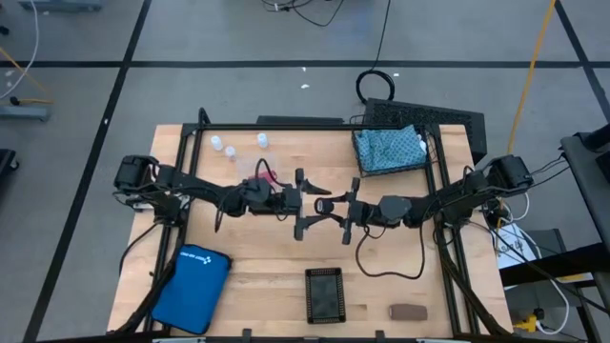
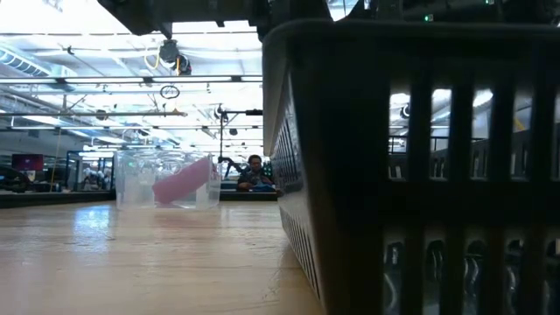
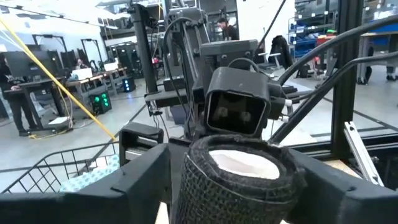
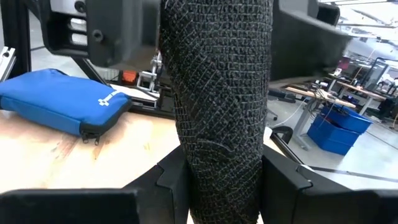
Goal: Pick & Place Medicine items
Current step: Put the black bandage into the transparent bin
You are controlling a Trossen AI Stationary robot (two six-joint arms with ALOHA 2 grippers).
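Handover point just behind black basket (image 1: 324, 293), above the table: black roll (image 4: 217, 106) upright, long axis vertical, white core end pointing up. Pinched by right gripper (image 4: 217, 186); from the opposite side, left gripper (image 3: 233, 180) still open around it; both equally near. Farther behind, blue pouch (image 1: 388, 148).

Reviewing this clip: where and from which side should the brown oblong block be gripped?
Grip the brown oblong block across its narrow width, at mid-length, coming straight down. It lies flat on bare wood near the table's front edge, long side along that edge, nothing touching it. The right gripper looks nearer; both it and the left gripper are at mid-table.
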